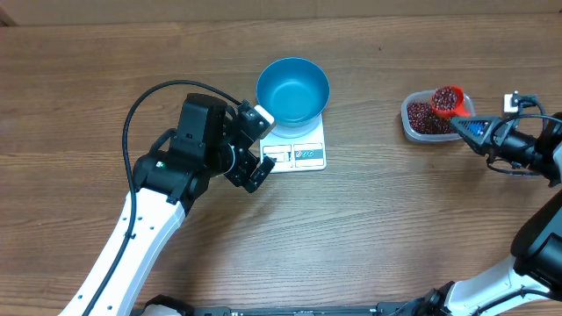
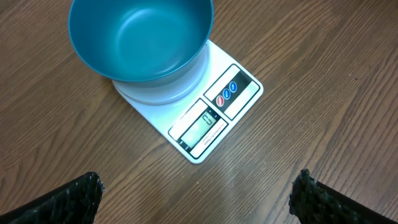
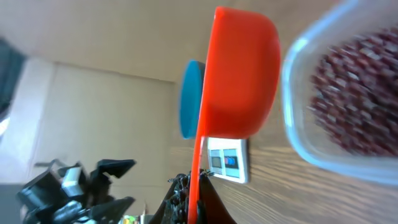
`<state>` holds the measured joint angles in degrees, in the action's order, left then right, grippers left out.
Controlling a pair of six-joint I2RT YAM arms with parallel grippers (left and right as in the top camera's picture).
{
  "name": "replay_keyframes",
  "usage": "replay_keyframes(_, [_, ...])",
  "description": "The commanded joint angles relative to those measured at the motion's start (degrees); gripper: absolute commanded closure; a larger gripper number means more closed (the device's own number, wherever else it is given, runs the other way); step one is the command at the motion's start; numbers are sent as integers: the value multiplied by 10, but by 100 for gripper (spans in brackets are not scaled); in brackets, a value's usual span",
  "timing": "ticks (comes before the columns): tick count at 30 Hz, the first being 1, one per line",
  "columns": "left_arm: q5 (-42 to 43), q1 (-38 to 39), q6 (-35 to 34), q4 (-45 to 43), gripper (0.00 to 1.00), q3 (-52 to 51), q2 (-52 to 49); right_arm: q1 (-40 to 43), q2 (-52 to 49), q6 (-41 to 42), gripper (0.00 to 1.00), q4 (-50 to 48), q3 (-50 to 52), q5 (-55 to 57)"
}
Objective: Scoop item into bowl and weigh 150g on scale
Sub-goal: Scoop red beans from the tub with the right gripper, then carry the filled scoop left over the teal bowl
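The blue bowl (image 1: pixel 292 90) (image 2: pixel 140 37) stands empty on the white scale (image 1: pixel 303 151) (image 2: pixel 214 115). My left gripper (image 1: pixel 262 147) (image 2: pixel 196 196) hovers just left of the scale's display edge, open wide over bare table. At the far right, dark red-brown beans (image 1: pixel 421 117) (image 3: pixel 360 87) lie in a clear tub (image 1: pixel 409 128) (image 3: pixel 298 134). My right gripper (image 1: pixel 474 130) (image 3: pixel 194 196) is shut on the handle of a red scoop (image 1: pixel 448 101) (image 3: pixel 239 81). The scoop's cup is over the tub's far end with beans in it.
The wooden table stretches between the scale and the tub. The left arm's black cable (image 1: pixel 140 110) loops over the table at the left. The right arm's body (image 1: pixel 536 254) fills the lower right corner.
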<state>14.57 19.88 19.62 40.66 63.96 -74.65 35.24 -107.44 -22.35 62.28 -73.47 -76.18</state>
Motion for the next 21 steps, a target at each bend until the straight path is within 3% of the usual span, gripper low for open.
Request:
replay_keyframes(1, [3,4,-5,-2,0,-2,-3,1,-1,-50,96,-1,3,-96])
replay_keyframes(7, [3,4,-5,-2,0,-2,-3,-22,-1,-43,96,15,3,-137])
replay_keyframes(16, [3,4,-5,-2,0,-2,-3,-131,-1,-24,96,2,2,-137])
replay_keyframes(21, [3,4,-5,-2,0,-2,-3,-199,-1,78,96,-84,2,-137])
